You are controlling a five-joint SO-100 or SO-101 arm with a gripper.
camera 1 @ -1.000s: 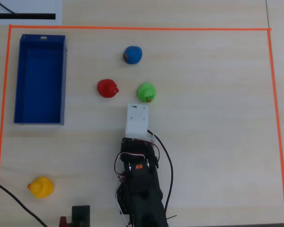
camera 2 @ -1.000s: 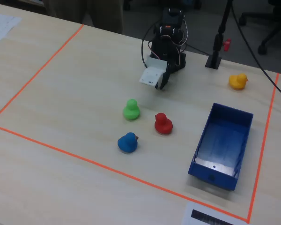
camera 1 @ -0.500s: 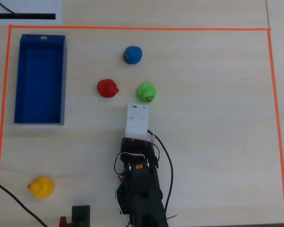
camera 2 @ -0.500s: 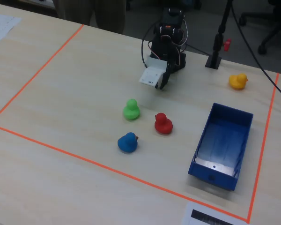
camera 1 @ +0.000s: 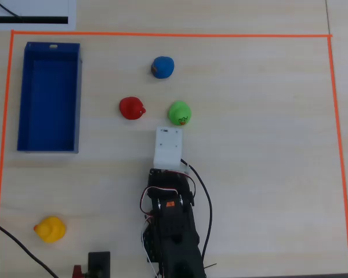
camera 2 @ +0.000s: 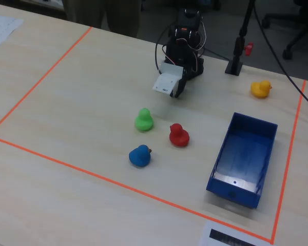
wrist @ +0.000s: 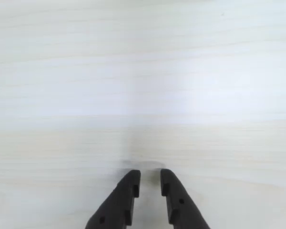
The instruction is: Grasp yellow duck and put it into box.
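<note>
Yellow duck [camera 1: 50, 229] sits near the bottom-left corner of the table [camera 1: 261, 116] in the overhead view, well apart from the blue box [camera 1: 49, 97] at the top-left corner. Gripper [wrist: 149, 183] hangs above bare wood, its fingers almost together and holding nothing.

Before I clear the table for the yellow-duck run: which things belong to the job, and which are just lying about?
Part of the job:
yellow duck
box
gripper, nearly closed, empty

Just lying about:
red duck
green duck
blue duck
</note>
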